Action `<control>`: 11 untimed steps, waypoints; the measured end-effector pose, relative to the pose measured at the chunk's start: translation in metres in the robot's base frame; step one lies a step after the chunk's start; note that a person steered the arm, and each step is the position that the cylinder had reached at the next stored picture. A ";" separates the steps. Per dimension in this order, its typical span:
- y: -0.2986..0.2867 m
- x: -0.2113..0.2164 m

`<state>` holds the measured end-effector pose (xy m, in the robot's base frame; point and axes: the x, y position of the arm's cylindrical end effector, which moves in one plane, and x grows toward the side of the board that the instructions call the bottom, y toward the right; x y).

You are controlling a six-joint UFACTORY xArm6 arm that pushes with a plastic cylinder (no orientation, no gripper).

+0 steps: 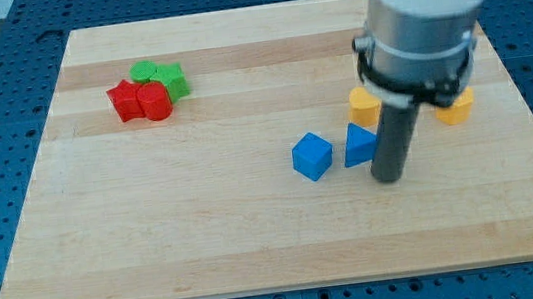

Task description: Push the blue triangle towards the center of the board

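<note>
The blue triangle (357, 145) lies on the wooden board (206, 237), right of the board's middle. My tip (389, 178) stands just to the triangle's right and slightly below it, touching or nearly touching its right edge. A blue cube (313, 156) sits just left of the triangle with a small gap between them.
A yellow block (363, 105) sits above the triangle, partly behind the arm. Another yellow block (455, 107) is to the right of the rod. Two red blocks (139, 101) and two green blocks (161, 77) cluster at the upper left.
</note>
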<state>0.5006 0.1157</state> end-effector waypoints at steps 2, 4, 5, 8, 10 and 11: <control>0.011 -0.020; 0.006 -0.027; -0.013 -0.027; -0.061 -0.027; -0.093 -0.027; -0.106 -0.027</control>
